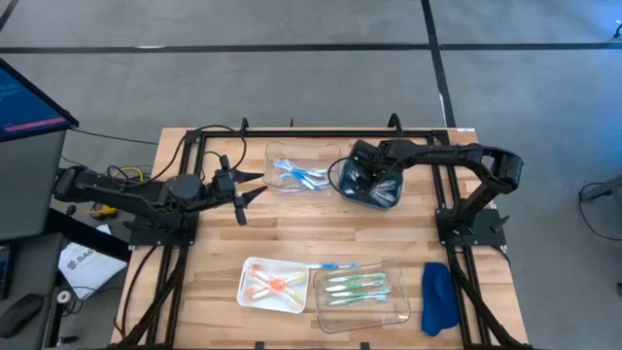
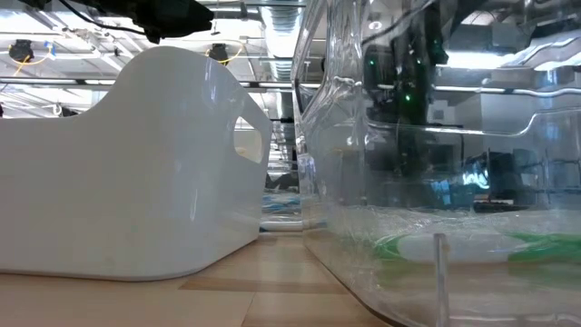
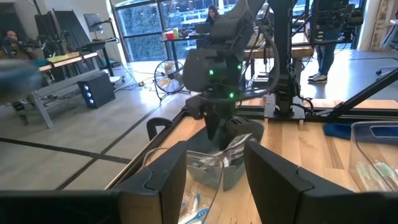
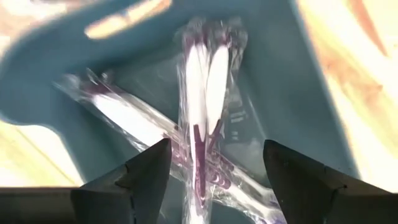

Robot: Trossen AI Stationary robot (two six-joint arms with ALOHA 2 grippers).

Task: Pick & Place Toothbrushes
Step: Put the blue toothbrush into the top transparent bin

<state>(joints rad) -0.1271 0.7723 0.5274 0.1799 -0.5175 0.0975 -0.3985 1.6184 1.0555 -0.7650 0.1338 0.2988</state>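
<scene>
Toothbrushes in bin, below open right gripper.

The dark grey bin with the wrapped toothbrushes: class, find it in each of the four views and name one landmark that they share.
High view: dark grey bin, upper middle, under the right pincer.
Low view: not visible.
Left wrist view: centre, beyond the two dark fingers.
Right wrist view: fills the picture, wrapped toothbrushes inside.
Shared landmark: the right pincer above the bin.

Pale planked wood table, clear glossy plastic tray, smooth white tub, toothbrushes in shiny crinkled wrappers.
</scene>
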